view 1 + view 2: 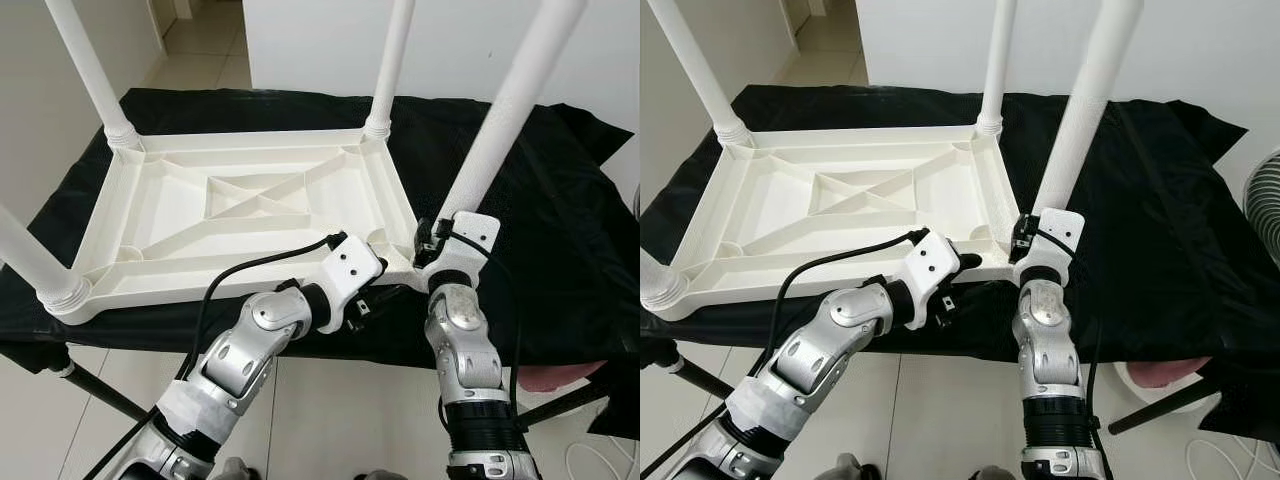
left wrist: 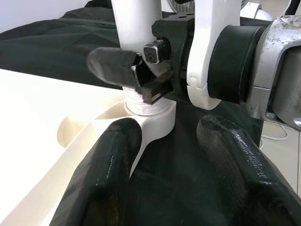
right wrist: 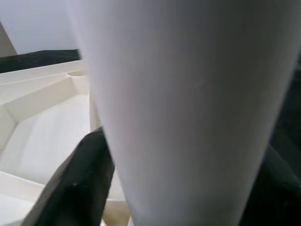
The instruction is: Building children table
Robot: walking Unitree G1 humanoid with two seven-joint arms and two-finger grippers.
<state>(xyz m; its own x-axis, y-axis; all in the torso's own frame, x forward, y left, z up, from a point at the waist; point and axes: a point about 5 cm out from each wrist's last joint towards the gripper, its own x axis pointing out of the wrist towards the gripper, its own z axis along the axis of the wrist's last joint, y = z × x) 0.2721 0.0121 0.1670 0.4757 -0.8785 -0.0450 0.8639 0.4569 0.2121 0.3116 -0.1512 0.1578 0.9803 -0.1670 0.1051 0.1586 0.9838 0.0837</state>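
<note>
the white table top (image 1: 250, 205) is seen upside down on a black cloth (image 1: 540, 200), with four legs standing up from its corners. the step in hand is judged to be the seating of the last leg (image 1: 500, 120) in the near corner on the robot's right. the right gripper (image 2: 141, 75) is closed round this leg just above its threaded base. the left gripper (image 2: 169, 160) is held open, empty, at the corner socket. more turning is probably called for. the thread is exposed in the left wrist view; in the head views it is hidden.
</note>
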